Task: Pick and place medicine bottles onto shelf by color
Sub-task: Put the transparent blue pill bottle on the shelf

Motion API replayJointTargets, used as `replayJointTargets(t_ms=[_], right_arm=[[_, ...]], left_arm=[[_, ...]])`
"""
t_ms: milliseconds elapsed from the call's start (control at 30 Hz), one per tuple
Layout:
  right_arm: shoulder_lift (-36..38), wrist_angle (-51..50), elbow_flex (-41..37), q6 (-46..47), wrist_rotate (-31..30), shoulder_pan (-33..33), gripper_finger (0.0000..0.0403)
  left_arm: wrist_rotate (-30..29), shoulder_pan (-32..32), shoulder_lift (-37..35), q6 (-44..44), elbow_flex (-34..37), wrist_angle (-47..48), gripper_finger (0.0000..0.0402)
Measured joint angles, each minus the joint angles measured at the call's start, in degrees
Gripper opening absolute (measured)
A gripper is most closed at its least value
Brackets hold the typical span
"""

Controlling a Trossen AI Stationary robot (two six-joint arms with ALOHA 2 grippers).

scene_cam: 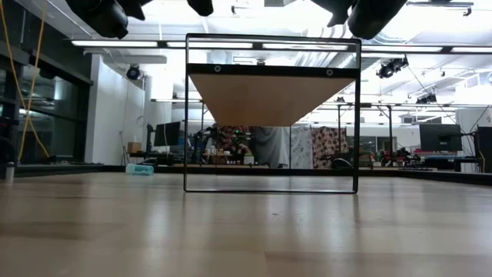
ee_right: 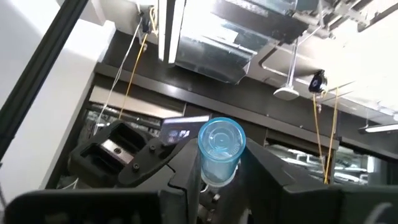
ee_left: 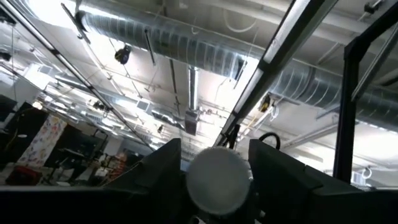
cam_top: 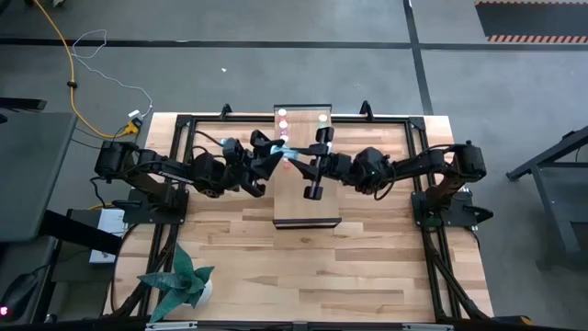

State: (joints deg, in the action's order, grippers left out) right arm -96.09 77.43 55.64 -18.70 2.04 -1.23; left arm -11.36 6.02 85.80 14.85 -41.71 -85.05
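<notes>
A white cap (ee_left: 217,176) sits between my left gripper's part-open fingers; my right gripper (ee_right: 217,165) pinches the same blue bottle (ee_right: 220,148), over the shelf (cam_top: 308,198), likely a handover

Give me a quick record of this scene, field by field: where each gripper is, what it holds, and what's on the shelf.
left gripper: above the shelf's left side, part open around a white-capped bottle
right gripper: above the shelf's middle, shut on a blue bottle
grippers: close together, tips nearly meeting
shelf: raised wood board at table centre
placed bottles: at least three white caps along far left side, one white-capped green bottle at far right end
plant: near left corner of table
</notes>
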Motion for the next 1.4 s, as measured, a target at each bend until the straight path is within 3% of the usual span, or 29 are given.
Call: replayJointTargets(t_ms=[333,867,1400], right_arm=[[0.02,-0.80,1.56,3.18,3.09,-3.10,0.0087],[0.04,-2.21,2.71,4.92,4.20,-3.61,0.0090],[1.13,-5.00,2.75,3.79,0.65,-3.66,0.0195]], left_arm=[[-0.49,0.09,-0.11,3.18,-0.04,-0.50,0.0125],[-0.51,0.02,-0.07,3.58,-0.07,-1.12,0.0111],[-1.34,0.12,-0.15,-0.13,0.14,-0.63,0.0097]])
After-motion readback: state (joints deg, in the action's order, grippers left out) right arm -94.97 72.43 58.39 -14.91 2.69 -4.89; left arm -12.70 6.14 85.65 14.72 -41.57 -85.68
